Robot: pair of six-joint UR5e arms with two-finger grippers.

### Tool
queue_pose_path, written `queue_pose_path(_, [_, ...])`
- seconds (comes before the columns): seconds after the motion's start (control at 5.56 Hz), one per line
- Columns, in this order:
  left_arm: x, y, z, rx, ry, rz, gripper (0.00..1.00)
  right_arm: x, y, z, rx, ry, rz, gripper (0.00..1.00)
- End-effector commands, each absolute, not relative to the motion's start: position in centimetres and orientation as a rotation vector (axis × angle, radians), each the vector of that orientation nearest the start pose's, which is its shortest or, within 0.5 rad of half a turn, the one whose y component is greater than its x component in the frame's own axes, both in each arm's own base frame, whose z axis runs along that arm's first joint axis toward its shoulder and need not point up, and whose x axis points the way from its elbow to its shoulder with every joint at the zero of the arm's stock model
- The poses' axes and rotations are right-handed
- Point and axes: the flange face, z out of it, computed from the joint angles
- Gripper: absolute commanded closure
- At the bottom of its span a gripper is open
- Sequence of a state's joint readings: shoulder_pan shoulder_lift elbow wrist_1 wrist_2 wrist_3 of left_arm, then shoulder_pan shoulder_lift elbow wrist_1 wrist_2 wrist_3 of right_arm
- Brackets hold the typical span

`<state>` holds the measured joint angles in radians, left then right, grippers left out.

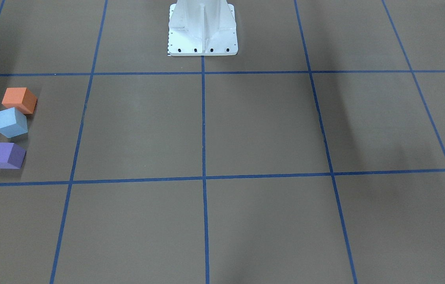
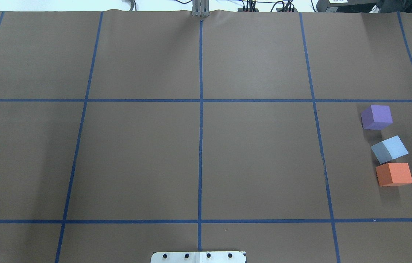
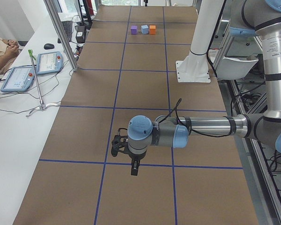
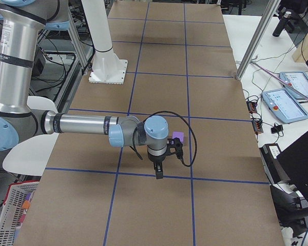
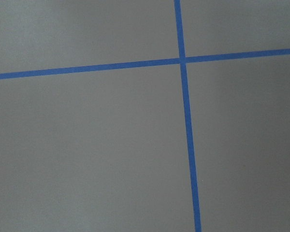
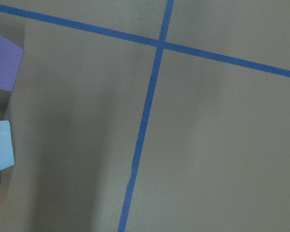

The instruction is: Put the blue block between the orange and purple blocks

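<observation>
Brown paper table [image 2: 136,157], blue tape grid. Both arms reach out level above it, wrists turned down. Left gripper [image 3: 134,168] and right gripper [image 4: 158,173] show only in side views; grip state cannot be told. Blocks: three, one per colour. Blue block [image 2: 389,149] sits between purple block [image 2: 376,117] and orange block [image 2: 394,174], nearer the orange.

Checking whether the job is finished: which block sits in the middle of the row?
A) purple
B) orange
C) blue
C: the blue block lies between the purple block and the orange block, nearer the orange one.
</observation>
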<state>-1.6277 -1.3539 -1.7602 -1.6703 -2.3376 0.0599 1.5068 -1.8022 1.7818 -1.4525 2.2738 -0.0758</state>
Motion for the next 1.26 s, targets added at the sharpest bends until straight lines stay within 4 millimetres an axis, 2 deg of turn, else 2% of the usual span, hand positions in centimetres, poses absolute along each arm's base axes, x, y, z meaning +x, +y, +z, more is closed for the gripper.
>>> queue_pose_path(0.0, [-8.71, -40.21, 64.72, 0.127, 0.76, 0.037, 0.0, 4.3, -40.4, 65.12, 0.093, -0.703, -0.163, 0.0])
queue_pose_path(1.08, [-8.68, -40.49, 64.13, 0.177, 0.755, 0.059, 0.0, 4.3, -40.56, 64.93, 0.098, -0.701, -0.166, 0.0])
